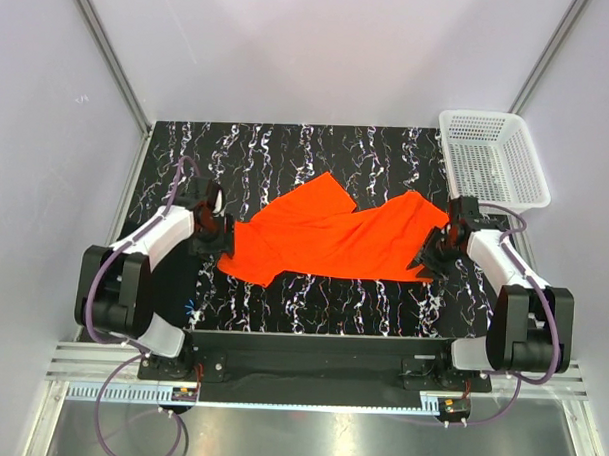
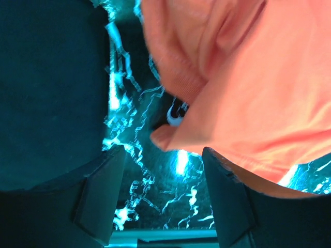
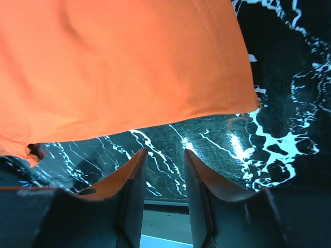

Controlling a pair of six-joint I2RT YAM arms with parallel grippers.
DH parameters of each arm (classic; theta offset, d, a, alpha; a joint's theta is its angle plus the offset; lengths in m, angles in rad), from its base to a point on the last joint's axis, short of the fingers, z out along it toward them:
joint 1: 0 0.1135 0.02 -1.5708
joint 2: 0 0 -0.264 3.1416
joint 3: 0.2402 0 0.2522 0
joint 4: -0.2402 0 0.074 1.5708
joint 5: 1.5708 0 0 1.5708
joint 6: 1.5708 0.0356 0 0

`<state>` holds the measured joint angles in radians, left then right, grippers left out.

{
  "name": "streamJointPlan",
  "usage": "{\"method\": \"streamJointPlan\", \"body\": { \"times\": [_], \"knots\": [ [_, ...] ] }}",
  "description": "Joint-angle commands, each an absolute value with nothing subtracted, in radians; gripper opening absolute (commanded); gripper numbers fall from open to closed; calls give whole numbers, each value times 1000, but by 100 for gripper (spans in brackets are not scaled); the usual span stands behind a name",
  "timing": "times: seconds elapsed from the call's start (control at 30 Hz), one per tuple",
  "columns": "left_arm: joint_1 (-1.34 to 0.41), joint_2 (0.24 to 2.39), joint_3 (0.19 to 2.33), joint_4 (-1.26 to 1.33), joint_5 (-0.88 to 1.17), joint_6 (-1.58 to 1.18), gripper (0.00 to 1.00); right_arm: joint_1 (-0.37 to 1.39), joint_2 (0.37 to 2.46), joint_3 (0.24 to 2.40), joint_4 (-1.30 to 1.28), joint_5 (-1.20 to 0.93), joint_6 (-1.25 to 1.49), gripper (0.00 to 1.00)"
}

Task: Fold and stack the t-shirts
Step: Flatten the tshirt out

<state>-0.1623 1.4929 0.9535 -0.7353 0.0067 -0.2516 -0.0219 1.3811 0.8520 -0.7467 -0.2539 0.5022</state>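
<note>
The orange-red t-shirt (image 1: 329, 239) lies spread and creased across the middle of the black marbled mat (image 1: 287, 152). My left gripper (image 1: 216, 235) sits low at its left edge. It is open, with only mat between its fingers (image 2: 98, 199), and the shirt's hem (image 2: 243, 88) is just ahead and to the right. My right gripper (image 1: 431, 254) is at the shirt's right edge. It is open with a narrower gap, and the stitched hem (image 3: 129, 67) lies just beyond the fingertips (image 3: 132, 178). A plain black patch (image 1: 187, 289) at the mat's near left looks like the folded black t-shirt.
A white mesh basket (image 1: 492, 160) stands at the back right corner, partly off the mat. Pale booth walls with metal posts enclose the table on three sides. The arm bases sit on a rail at the near edge.
</note>
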Motion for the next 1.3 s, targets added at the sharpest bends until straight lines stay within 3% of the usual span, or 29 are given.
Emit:
{"method": "streamJointPlan", "body": {
  "times": [0.0, 0.2, 0.47, 0.97, 1.17, 1.27],
  "knots": [
    [-156, 1516, 980, -658, 95, -230, 68, -37, 1335, 835, -701, -308, 535, 41],
    [-156, 1557, 956, -598, 167, -250, 67, -61, 1278, 812, -700, -310, 552, 40],
    [-156, 1562, 890, -586, 244, -326, 55, -92, 1262, 776, -684, -333, 566, 39],
    [-170, 1131, 661, -603, 477, -761, 60, -97, 1270, 730, -614, -390, 617, 39],
    [-170, 1071, 758, -801, 60, -733, 65, -97, 1261, 732, -614, -403, 621, 39],
    [-169, 1114, 770, -793, 14, -755, 68, -97, 1264, 727, -614, -413, 618, 39]
  ]
}}
